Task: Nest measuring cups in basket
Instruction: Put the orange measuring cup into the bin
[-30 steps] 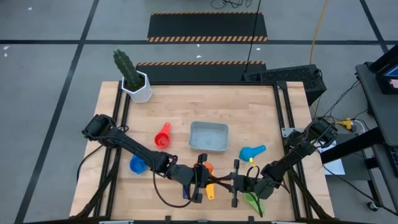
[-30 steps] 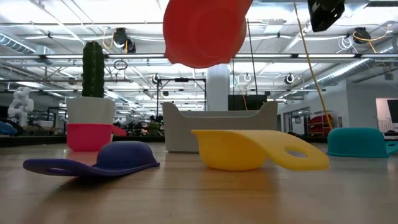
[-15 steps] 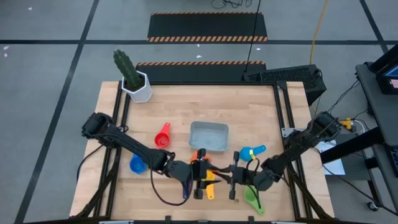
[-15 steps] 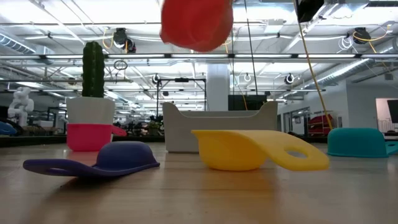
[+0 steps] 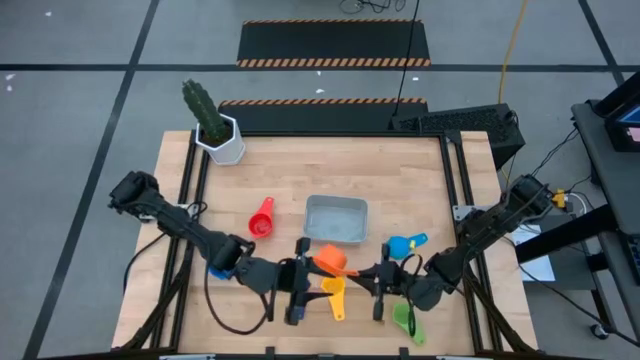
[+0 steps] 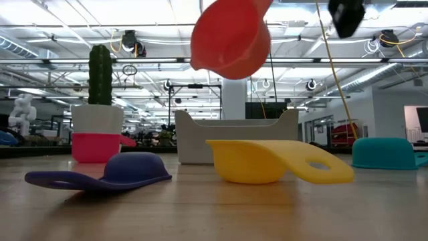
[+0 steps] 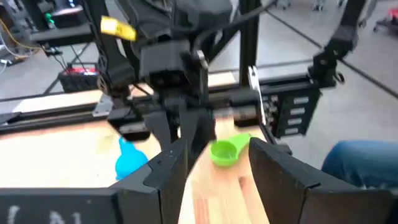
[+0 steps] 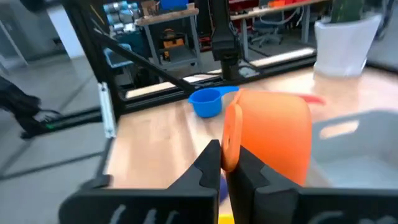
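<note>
The orange measuring cup (image 5: pixel 330 262) hangs in the air near the basket's (image 5: pixel 336 200) near edge, with my right gripper (image 5: pixel 358 276) shut on it. My left gripper (image 5: pixel 314 287) stands open just left of the cup, nothing between its fingers (image 7: pixel 168 169). The yellow cup (image 5: pixel 336 296) sits right way up and the navy cup (image 6: pixel 127 171) lies upside down on the table below. Resting on the wood are the green cup (image 5: pixel 405 320), the light blue cup (image 5: pixel 403 245), the red cup (image 5: pixel 262 217) and the blue cup (image 5: pixel 216 266). My right gripper pinches the orange cup's flat handle (image 8: pixel 231 148) between its two fingers. The fingers come level from the table's right side. The cup is lifted clear, its bowl (image 6: pixel 231 37) tilted, high above the yellow cup.
A white pot with a cactus (image 5: pixel 218 128) stands at the far left corner. Black frame rails (image 5: pixel 196 170) run along the table's left and right sides. Bare wood lies between the red cup and the pot.
My left gripper has opened, let go of the orange cup and drawn back toward the table's left edge. My right gripper keeps the cup, which has stayed in the air and shifted slightly.
</note>
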